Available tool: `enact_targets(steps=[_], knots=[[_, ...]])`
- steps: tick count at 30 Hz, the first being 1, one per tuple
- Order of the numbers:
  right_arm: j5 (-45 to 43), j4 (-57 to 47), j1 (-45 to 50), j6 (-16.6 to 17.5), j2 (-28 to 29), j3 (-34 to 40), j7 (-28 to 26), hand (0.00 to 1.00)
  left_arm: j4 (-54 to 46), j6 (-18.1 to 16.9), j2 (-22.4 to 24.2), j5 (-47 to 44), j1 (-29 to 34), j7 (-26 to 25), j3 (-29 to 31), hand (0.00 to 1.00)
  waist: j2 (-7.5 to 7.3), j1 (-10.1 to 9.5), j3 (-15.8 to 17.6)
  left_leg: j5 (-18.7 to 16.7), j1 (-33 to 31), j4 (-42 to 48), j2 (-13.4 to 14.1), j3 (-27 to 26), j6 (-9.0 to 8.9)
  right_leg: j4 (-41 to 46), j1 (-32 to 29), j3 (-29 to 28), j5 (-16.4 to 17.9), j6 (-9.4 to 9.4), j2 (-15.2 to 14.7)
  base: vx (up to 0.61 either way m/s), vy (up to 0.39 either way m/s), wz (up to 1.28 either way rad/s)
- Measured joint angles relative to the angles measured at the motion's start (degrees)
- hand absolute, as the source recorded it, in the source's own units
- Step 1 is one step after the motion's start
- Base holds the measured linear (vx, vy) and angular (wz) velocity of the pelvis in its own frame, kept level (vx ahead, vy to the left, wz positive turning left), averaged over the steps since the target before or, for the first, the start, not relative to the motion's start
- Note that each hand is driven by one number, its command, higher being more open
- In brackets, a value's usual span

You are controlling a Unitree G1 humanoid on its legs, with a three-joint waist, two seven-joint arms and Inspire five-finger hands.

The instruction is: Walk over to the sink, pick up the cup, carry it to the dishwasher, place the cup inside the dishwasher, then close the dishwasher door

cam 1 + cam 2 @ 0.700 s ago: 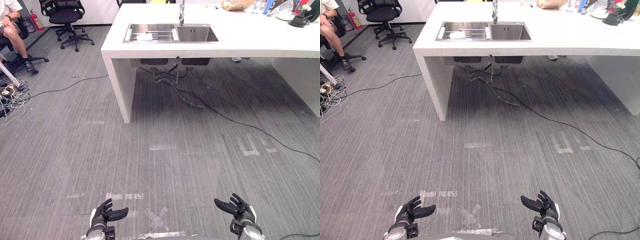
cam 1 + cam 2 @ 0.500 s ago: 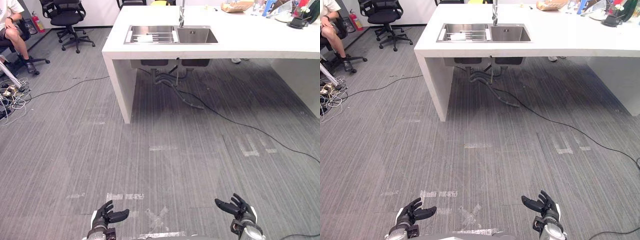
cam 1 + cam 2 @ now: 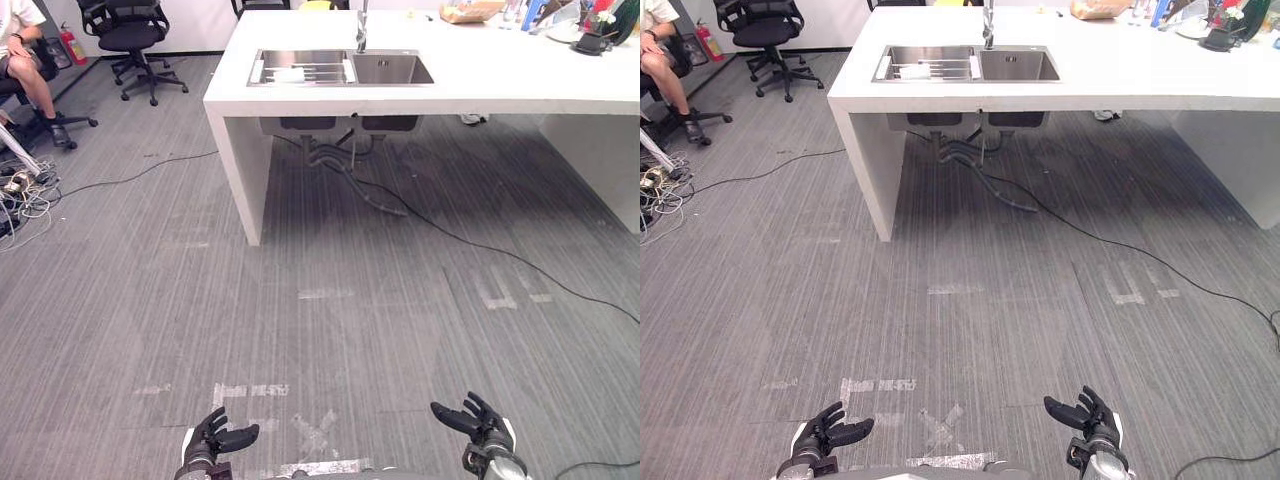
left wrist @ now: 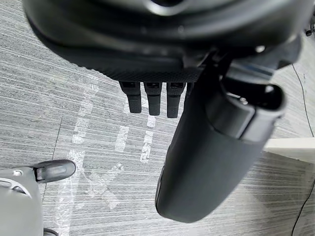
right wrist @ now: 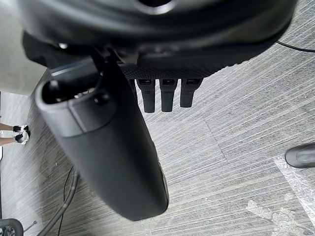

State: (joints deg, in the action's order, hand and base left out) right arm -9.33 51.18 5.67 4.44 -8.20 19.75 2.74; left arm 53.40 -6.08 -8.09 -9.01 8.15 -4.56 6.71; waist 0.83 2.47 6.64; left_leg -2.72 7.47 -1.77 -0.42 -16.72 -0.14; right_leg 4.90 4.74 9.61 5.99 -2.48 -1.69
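Observation:
A white counter (image 3: 500, 92) stands far ahead with a steel double sink (image 3: 340, 68) and a tap (image 3: 362, 30). A small white thing, probably the cup (image 3: 290, 73), lies on the rack in the sink's left basin. My left hand (image 3: 215, 440) and right hand (image 3: 478, 425) hang low near me, over the grey floor and far from the sink. Both are open and hold nothing. The left wrist view shows straight fingers (image 4: 147, 101) above the floor, and so does the right wrist view (image 5: 165, 96).
Office chairs (image 3: 135, 35) and a seated person (image 3: 25, 60) are at the far left, with a tangle of cables (image 3: 20, 195) nearby. A black cable (image 3: 480, 250) and hoses (image 3: 350, 170) run from under the sink. Tape marks (image 3: 315, 435) lie on the floor. Several items (image 3: 590, 25) crowd the counter's far right.
Both hands sit slightly lower in the eye views than before. The whole picture has hardly shifted, so the camera has hardly moved. Nothing was taken hold of.

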Motion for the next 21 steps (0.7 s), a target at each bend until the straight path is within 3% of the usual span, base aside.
enact_targets(steps=[5, 8, 10, 11, 12, 15, 17, 18, 19, 20, 21], knots=[[-0.01, -0.07, -1.49, -0.11, -1.03, 0.18, 0.45, 0.90, -3.14, -0.11, 0.15, -1.24, -0.32, -0.09, -1.09, 0.90, 0.06, 0.02, 1.38, -3.24, -1.99, 3.55, -0.02, -1.68, 0.42, 4.84, -3.07, -0.82, 2.97, -0.35, -1.02, 0.04, 0.027, -0.11], [0.11, -0.06, -1.19, -0.48, -2.06, 0.17, 1.21, 0.90, -4.37, -0.12, 0.38, -2.36, -0.10, -0.16, -3.93, 0.90, -0.55, 0.09, 2.18, -9.55, -3.25, 10.39, -0.94, -3.36, 2.25, 18.18, -7.46, -0.14, 10.65, -2.93, -5.02, 0.10, 0.049, -0.03], [0.38, -0.05, -1.28, -0.67, -2.48, 0.03, 1.16, 0.90, -4.55, -0.11, 0.57, -2.72, 0.25, -0.19, -4.73, 0.90, -0.43, 0.01, 2.34, -10.87, -2.95, 10.79, -1.04, -3.65, 2.68, 26.80, -11.18, 0.86, 10.61, -3.14, -6.43, 0.16, 0.062, -0.12], [0.46, -0.05, -1.28, -0.75, -2.31, -0.09, 1.11, 0.90, -4.72, -0.09, 0.25, -3.40, 0.13, -0.28, -4.91, 0.90, 0.00, 0.21, 2.94, -11.75, -1.23, 11.06, -1.13, -3.39, 3.17, 37.45, -15.81, 1.78, 9.67, -3.19, -8.27, 0.28, 0.080, -0.03], [0.47, 0.08, -0.97, -1.26, -2.27, -0.09, 1.01, 0.90, -5.12, -0.05, 0.08, -3.51, 0.22, -0.53, -4.89, 0.90, -0.49, 0.39, 3.98, -12.90, 0.50, 11.62, -0.76, -3.15, 3.22, 42.26, -18.32, 2.40, 10.81, -2.20, -8.86, 0.34, 0.068, 0.07], [0.46, 0.20, -1.52, -1.60, -3.37, -0.89, 0.95, 0.90, -5.60, -0.06, -0.10, -4.56, -1.13, -0.60, -4.91, 0.90, 0.81, 2.06, 6.00, -13.94, 3.59, 11.57, 1.11, -1.36, 2.09, 38.89, -23.78, 6.51, 12.24, -0.46, -8.90, 0.33, -0.010, 0.30], [0.45, 0.20, -1.93, -1.66, -4.59, -1.92, 0.91, 0.90, -5.40, -0.05, -0.06, -4.60, -3.16, -0.56, -5.07, 0.90, 2.36, 3.57, 7.54, -13.22, 5.25, 10.32, 3.64, 0.59, 0.77, 28.85, -27.28, 7.04, 9.83, -0.40, -6.02, 0.50, -0.103, 0.58], [0.45, 0.20, -1.49, -1.68, -4.89, -2.18, 0.91, 0.90, -5.38, -0.17, -0.45, -4.57, -4.13, -0.57, -5.06, 0.90, 1.52, 3.87, 7.75, -12.23, 7.21, 9.64, 3.76, 1.80, -0.63, 18.35, -28.09, 4.96, 3.10, -0.68, -4.60, 0.52, -0.145, 0.46], [0.45, 0.19, -1.06, -1.67, -4.99, -2.18, 0.93, 0.90, -5.23, -0.17, -0.63, -4.57, -4.36, -0.57, -5.06, 0.90, 0.81, 3.88, 7.62, -12.42, 8.41, 9.78, 3.52, 2.17, -1.07, 16.13, -28.15, 3.64, 0.61, -0.32, -4.50, 0.70, -0.232, 0.50], [0.44, 0.25, -0.21, -1.69, -5.31, -2.29, 0.96, 0.90, -4.89, -0.22, -0.68, -4.55, -4.45, -0.66, -5.03, 0.90, -0.03, 3.95, 7.09, -13.04, 10.06, 10.59, 3.41, 3.15, -2.10, 17.73, -28.29, 1.28, -4.44, 1.71, -4.81, 0.66, -0.267, 0.46], [0.44, 0.30, 0.01, -1.71, -5.95, -2.26, 0.99, 0.90, -3.98, -0.39, 0.03, -4.53, -4.77, -0.81, -5.04, 0.90, 0.81, 4.74, 6.75, -12.78, 10.26, 14.06, 4.77, 4.80, -2.59, 23.92, -28.95, 1.83, -3.18, 3.85, -4.99, 0.78, -0.322, 0.54]])
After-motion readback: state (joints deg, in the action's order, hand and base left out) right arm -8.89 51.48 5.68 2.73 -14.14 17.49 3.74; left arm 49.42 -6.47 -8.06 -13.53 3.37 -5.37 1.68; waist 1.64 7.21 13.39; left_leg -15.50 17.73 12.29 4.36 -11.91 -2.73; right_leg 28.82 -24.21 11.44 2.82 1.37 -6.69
